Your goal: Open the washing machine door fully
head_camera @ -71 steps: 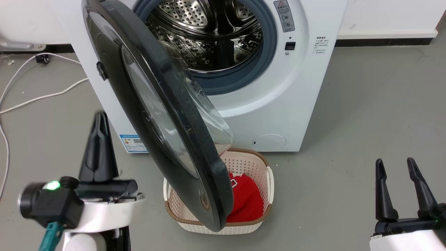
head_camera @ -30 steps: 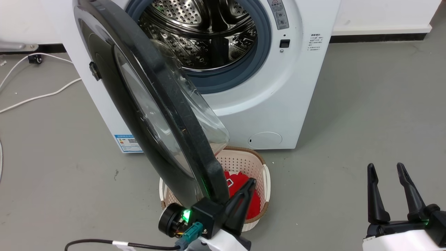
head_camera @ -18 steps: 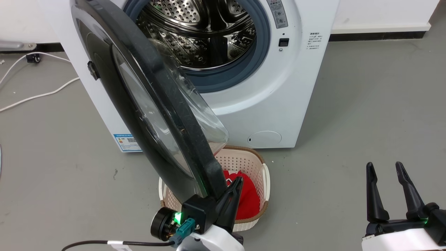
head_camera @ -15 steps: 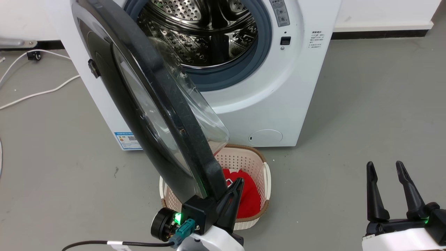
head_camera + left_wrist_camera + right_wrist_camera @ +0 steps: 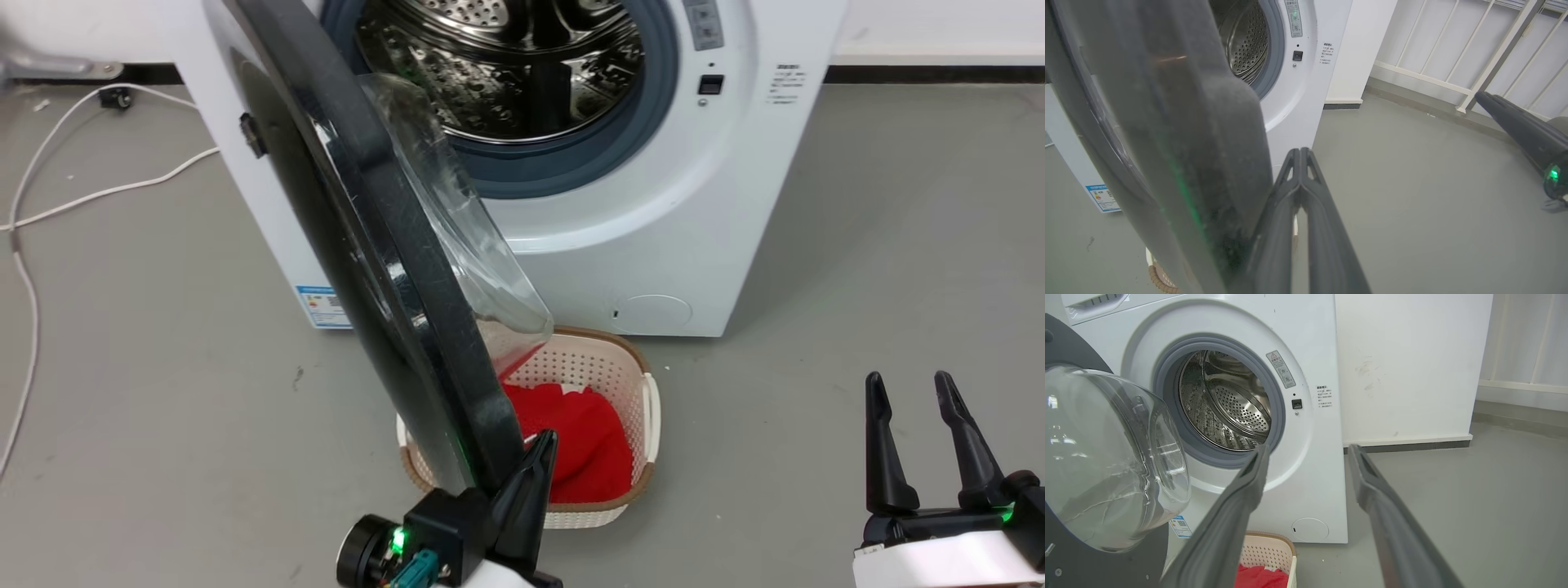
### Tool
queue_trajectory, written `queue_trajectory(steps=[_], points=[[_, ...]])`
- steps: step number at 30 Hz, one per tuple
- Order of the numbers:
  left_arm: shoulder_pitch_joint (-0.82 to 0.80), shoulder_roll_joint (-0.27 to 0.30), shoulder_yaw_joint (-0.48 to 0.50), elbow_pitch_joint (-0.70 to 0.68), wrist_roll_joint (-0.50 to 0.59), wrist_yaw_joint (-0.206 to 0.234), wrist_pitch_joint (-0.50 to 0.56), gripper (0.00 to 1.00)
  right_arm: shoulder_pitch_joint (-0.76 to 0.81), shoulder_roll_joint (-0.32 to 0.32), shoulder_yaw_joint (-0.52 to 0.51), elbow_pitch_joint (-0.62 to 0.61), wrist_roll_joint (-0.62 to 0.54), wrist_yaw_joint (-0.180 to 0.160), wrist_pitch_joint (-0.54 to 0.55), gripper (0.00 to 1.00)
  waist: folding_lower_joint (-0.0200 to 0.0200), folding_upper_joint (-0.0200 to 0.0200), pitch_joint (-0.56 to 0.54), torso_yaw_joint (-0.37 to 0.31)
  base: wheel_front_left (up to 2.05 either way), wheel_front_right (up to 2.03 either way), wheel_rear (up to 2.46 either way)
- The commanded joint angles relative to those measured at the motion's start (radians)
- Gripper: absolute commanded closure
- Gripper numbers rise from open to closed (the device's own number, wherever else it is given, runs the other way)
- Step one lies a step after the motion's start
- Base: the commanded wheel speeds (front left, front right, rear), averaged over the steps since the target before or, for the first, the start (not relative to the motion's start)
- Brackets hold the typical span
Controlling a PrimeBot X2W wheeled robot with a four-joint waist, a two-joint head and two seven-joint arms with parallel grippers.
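Washing machine (image 5: 727, 212) label (image 5: 1281, 370): warning triangle; print unreadable.

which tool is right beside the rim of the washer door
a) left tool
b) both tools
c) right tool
a: the left tool, its fingers closed together, sits beside the lower rim of the washing machine door, while the right tool stands open, well off to the side.

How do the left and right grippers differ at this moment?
The left gripper has its jaws shut; the right gripper has them open. The left gripper sits right beside the washing machine door, at its lower rim; the right gripper hangs apart from it, over the floor. Both are dark and hold nothing.
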Motion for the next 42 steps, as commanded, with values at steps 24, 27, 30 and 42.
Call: queue_trajectory(steps=[24,27,30,42], points=[[0.157,0.085,0.028,-0.158,0.053,0.101,-0.02,1.0,0.019,0.003,-0.003,0.003,0.016,-0.001,-0.001,0.0,0.0,0.0,-0.004,0.251,0.0,0.0,0.0],[0.165,0.093,0.05,-0.168,0.052,0.12,-0.026,1.0,0.018,0.003,0.001,0.004,0.015,-0.001,-0.001,0.0,0.0,0.0,-0.005,0.284,0.0,0.0,0.0],[0.171,0.103,0.081,-0.17,0.047,0.136,-0.034,1.0,0.017,0.003,0.003,0.005,0.016,-0.001,-0.001,0.0,0.0,0.0,-0.006,0.31,0.0,0.0,0.0],[0.097,0.17,0.255,-0.049,-0.016,0.155,-0.091,1.0,-0.002,0.002,0.027,0.001,-0.002,-0.001,-0.001,0.0,0.0,0.0,0.013,0.331,0.0,0.0,0.0]])
